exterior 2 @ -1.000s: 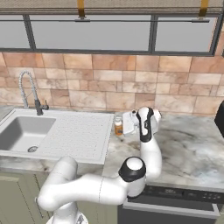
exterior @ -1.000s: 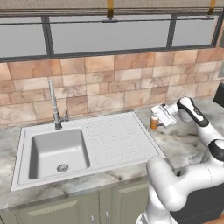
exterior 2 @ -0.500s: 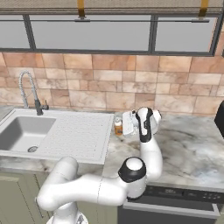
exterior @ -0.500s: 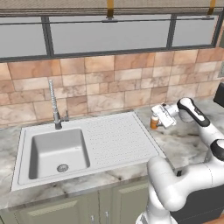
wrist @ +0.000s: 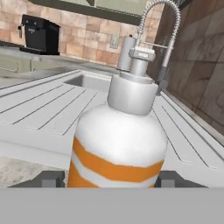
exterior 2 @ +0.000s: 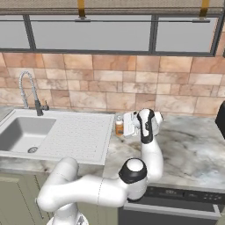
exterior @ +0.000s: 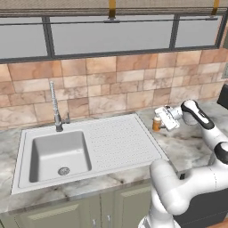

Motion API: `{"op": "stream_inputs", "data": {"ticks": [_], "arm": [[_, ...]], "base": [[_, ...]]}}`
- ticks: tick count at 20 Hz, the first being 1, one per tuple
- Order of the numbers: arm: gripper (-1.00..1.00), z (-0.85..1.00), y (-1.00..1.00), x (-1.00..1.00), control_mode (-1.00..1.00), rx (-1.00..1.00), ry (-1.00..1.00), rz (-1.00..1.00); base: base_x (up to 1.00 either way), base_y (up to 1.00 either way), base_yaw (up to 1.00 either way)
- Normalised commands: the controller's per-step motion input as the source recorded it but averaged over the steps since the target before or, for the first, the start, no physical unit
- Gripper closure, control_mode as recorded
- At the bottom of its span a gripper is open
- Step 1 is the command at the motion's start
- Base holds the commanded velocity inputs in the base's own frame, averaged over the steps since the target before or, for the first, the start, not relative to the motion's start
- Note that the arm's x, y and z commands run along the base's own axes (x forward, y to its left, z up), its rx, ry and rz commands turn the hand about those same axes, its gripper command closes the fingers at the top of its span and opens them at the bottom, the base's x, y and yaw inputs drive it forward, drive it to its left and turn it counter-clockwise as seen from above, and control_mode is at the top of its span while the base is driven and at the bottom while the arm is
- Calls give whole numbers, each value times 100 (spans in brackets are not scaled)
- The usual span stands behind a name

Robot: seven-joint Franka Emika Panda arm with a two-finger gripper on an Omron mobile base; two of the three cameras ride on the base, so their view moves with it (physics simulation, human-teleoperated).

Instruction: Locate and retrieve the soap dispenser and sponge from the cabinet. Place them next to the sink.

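The soap dispenser (exterior: pixel 156 123) (exterior 2: pixel 119 126), a small orange bottle with a white pump top, stands upright on the marble counter just past the right end of the sink's (exterior: pixel 26 178) (exterior 2: pixel 17 151) ribbed drainboard. In the hand view the soap dispenser (wrist: pixel 118 140) looms close. My gripper (exterior: pixel 159 122) (exterior 2: pixel 124 126) (wrist: pixel 111 178) is level with the bottle. Its fingertips (wrist: pixel 52 178) flank the base with a thin gap on each side, so it is open around the bottle. The sponge is out of view.
The chrome spring faucet (exterior: pixel 55 107) (exterior 2: pixel 28 88) (wrist: pixel 168 26) rises behind the basin. A black coffee machine (wrist: pixel 39 33) (exterior 2: pixel 221 115) stands on the counter beyond the sink. Bare marble counter (exterior 2: pixel 193 145) lies right of the bottle, with a tiled wall behind.
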Motion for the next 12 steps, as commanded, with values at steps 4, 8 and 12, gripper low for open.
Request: {"op": "stream_inputs", "data": {"ticks": [4,8,12], "arm": [[-100,-1,-6,2,-100,-2,-1,0],[-100,-4,-21,0,-100,-4,0,0],[-100,1,-39,3,-100,-3,0,0]], "base": [[0,0,0],[0,0,0],[0,0,0]]}}
